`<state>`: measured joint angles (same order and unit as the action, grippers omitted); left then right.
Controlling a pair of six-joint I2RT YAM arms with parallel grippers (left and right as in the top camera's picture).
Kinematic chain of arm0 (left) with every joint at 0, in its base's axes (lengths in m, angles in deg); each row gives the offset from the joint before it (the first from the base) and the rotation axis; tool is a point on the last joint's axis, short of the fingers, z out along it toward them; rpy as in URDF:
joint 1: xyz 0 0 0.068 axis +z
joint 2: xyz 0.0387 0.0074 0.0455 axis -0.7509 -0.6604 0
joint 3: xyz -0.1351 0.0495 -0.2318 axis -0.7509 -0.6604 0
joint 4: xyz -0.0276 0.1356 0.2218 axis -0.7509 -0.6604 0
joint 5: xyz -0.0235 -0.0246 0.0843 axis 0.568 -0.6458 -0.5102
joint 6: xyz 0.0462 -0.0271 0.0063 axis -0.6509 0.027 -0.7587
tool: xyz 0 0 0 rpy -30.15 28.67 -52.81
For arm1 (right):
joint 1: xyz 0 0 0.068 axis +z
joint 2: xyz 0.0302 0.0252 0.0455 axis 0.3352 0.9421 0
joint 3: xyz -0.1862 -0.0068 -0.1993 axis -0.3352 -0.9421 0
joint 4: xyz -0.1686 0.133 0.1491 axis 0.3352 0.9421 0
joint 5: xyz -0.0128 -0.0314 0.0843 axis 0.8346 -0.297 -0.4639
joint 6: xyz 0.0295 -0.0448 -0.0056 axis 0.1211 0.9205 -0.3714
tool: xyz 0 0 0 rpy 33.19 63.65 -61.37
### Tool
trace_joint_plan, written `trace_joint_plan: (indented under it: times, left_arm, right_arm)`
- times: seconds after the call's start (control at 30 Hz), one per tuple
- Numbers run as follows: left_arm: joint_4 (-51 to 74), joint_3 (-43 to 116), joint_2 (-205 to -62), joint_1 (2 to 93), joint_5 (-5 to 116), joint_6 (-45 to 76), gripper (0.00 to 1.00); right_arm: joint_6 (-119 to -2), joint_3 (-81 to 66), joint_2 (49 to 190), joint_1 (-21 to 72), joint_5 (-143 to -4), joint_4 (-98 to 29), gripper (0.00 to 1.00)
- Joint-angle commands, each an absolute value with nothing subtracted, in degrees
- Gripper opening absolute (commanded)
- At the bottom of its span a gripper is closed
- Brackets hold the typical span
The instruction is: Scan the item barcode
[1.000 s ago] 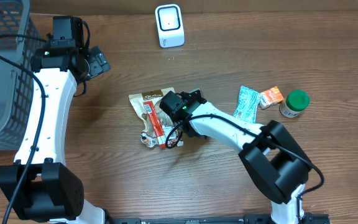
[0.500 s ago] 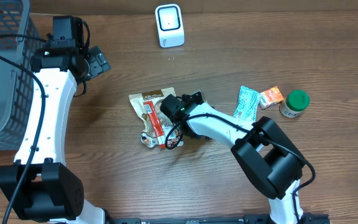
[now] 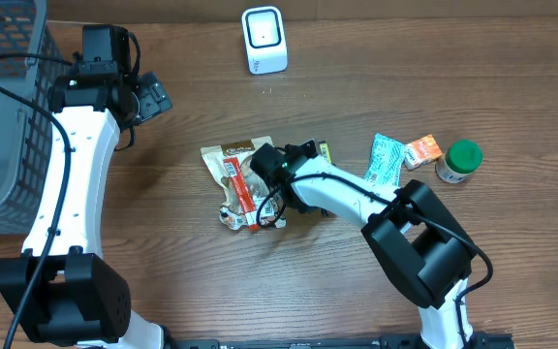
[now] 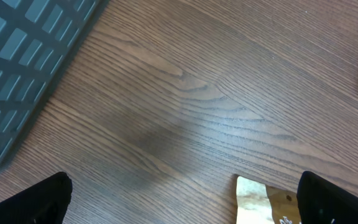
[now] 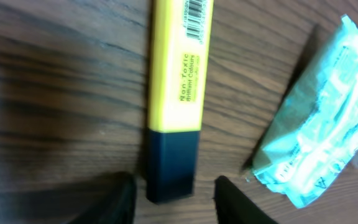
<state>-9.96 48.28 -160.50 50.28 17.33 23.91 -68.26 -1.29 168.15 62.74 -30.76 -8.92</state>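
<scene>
Wooden desk (image 3: 405,87) under everything, scanner (image 3: 263,39) at its far edge. Our left pincer (image 4: 182,196) hangs wide apart. Our right pincer (image 5: 169,199) has just parted (it was tighter a second ago), so we judge the yellow highlighter (image 5: 176,68) released: it lies flat beside the teal packet (image 5: 316,118), black-capped, barcode (image 5: 197,22) up.

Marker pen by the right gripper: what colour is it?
The marker is yellow with a black end; clearest in the right wrist view.

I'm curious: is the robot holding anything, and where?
Nothing. The right tool stands open around the yellow marker's black cap, not touching; the left tool is open, empty.
</scene>
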Motion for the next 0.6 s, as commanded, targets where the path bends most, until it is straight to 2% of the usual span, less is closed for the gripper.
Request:
trace_joint_plan:
  times: [0.0,0.1,0.2,0.3,0.4,0.57]
  left_arm:
    - [-9.92,48.63,-160.00,50.52,17.20,22.66,1.00]
    - [-9.92,48.63,-160.00,50.52,17.20,22.66,1.00]
    - [-9.92,48.63,-160.00,50.52,17.20,22.66,1.00]
    - [-9.92,48.63,-160.00,50.52,17.20,22.66,1.00]
    - [-9.92,48.63,-160.00,50.52,17.20,22.69,1.00]
    - [-9.92,48.63,-160.00,50.52,17.20,22.66,1.00]
  right_arm:
    - [-68.50,5.20,167.60,61.21,-31.57,-6.34,0.50]
    - [-68.43,9.60,167.12,59.35,-35.02,-4.25,0.65]
    - [-64.00,11.59,167.12,56.47,-44.83,-4.53,0.70]
    - [-61.48,11.61,167.54,52.16,-55.08,-5.45,0.69]
    - [-61.50,11.56,168.39,47.99,-62.06,-7.13,0.61]
    - [-62.60,9.75,168.72,44.23,-64.53,-10.87,0.52]
